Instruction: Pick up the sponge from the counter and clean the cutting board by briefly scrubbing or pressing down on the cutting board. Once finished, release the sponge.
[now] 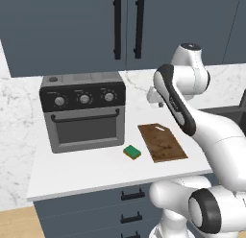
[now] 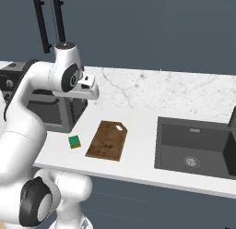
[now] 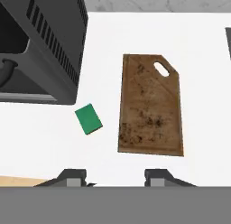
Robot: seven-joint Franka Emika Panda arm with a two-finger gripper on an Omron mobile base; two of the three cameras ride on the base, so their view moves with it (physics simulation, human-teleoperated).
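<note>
Two things matter on the broad white counter [image 1: 86, 172] below me: the small rectangular sponge with its green top and yellow base [image 1: 132, 152], and the flat dark brown wooden cutting board [image 1: 162, 142] with a small handle hole at its far end. The sponge lies flat on the counter, just beside the board's near left corner but not touching it, and close in front of the grey toaster oven [image 1: 84, 111] with its three round knobs. From the right base view the sponge [image 2: 74, 141] sits between the oven and the cutting board [image 2: 107, 140], with a strip of bare white worktop on each side of it.

My gripper [image 3: 115, 177] hangs high above the counter, well apart from both sponge and board, and it holds nothing. Looking down along it, my two dark fingertips [image 3: 74, 175] stand wide apart at the bottom of the hand view, so my hand is open. In that view the sponge [image 3: 88, 119] lies slightly askew to the left of the cutting board [image 3: 151, 108], whose surface is flecked with dark stains toward its near end.

A dark recessed sink [image 2: 193, 147] is set into the counter to the right of the board, well apart from it. Dark grey-blue cabinet doors with long black handles [image 1: 128, 27] hang above the oven.
</note>
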